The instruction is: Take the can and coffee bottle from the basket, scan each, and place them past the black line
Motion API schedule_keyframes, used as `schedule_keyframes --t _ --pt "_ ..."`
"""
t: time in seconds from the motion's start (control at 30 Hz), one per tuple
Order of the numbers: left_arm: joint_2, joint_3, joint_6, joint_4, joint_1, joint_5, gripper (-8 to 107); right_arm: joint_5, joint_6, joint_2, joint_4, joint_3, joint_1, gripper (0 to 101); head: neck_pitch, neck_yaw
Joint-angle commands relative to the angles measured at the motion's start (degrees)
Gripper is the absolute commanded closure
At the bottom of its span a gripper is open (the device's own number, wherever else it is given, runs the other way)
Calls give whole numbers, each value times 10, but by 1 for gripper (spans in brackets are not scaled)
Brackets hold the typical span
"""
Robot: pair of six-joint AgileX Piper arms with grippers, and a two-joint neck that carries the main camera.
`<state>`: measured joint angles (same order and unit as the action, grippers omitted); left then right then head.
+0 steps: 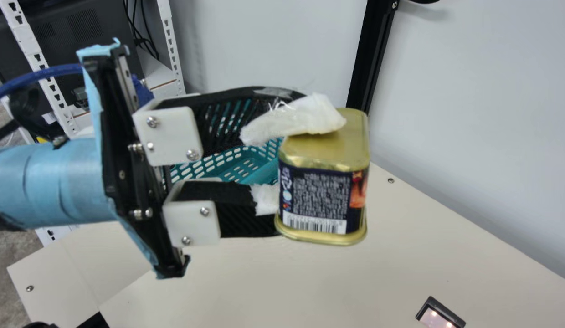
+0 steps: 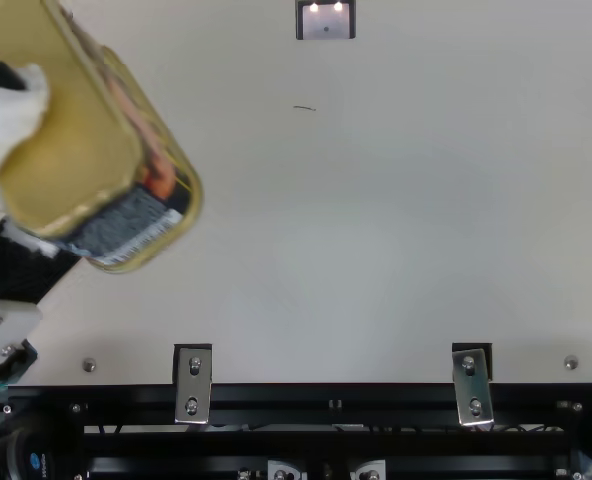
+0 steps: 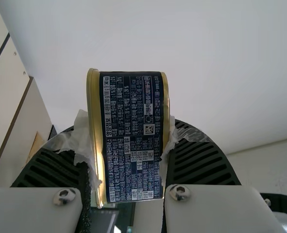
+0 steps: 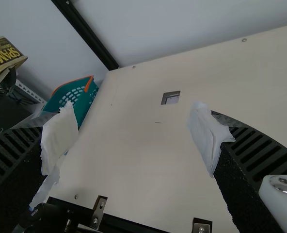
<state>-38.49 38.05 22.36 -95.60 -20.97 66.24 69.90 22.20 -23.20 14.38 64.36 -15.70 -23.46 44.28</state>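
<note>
My left gripper is shut on the gold-and-navy can in the main view, holding it above the table with its barcode face toward the camera. The can hangs at the upper left in the top view. Padded fingers of my left gripper press both sides of the can in the left wrist view. Behind that gripper stands the teal basket, partly hidden. In the right wrist view, my right gripper stands open with nothing between its fingers, away from the basket.
A small lit scanner window is set in the cream table. Metal brackets line the table's near edge. A pale wall and a black post rise behind, with a white perforated rack at the left.
</note>
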Motion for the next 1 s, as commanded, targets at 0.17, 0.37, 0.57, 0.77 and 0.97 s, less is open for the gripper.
schedule_keyframes --t 0.17,0.37,0.57,0.77,0.97 --pt "0 0 0 0 0 -2 89 0 0 0 0 0 0 0 -14 9" --pt "-2 -2 -3 -3 1 -3 89 0 0 0 0 0 0 0 -14 9" --pt "3 -5 38 -44 -5 -24 89 0 0 0 0 0 0 0 -14 9" --pt "23 11 84 -47 -3 -50 89 0 0 0 0 0 0 0 -14 9" --pt "25 12 104 -42 -2 -58 89 0 0 0 0 0 0 0 -14 9"
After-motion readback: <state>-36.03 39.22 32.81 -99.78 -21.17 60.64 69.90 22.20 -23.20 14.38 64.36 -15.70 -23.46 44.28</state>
